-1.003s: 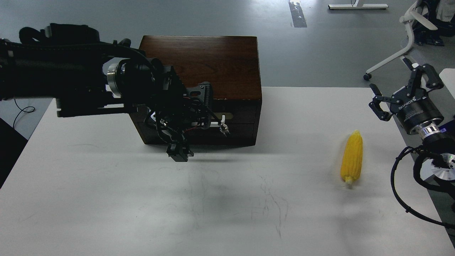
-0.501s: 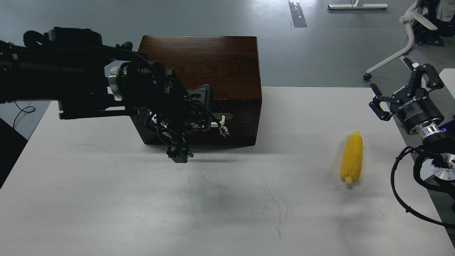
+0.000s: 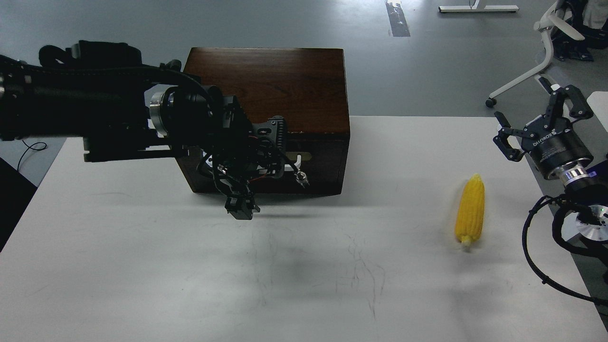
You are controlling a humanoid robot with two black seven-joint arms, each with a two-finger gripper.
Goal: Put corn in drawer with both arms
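Note:
The corn (image 3: 470,211) lies on the white table (image 3: 142,266) at the right, pale stub toward me. The dark brown box (image 3: 270,80) stands at the back. Its drawer (image 3: 325,152) looks closed, front flush with the box. My left gripper (image 3: 259,166) is at the drawer front, over the white bar handle (image 3: 293,164). Its fingers point down, their tips below the handle in my view, and it is open. My right gripper (image 3: 522,102) is open and empty, beyond and to the right of the corn.
The table's right edge runs under my right arm. A white office chair base (image 3: 522,80) stands on the grey floor behind. Loose black cables (image 3: 536,256) hang from my right arm near the table edge.
My left arm has shifted slightly right and down along the drawer front. The corn, the drawer and my right gripper have not moved.

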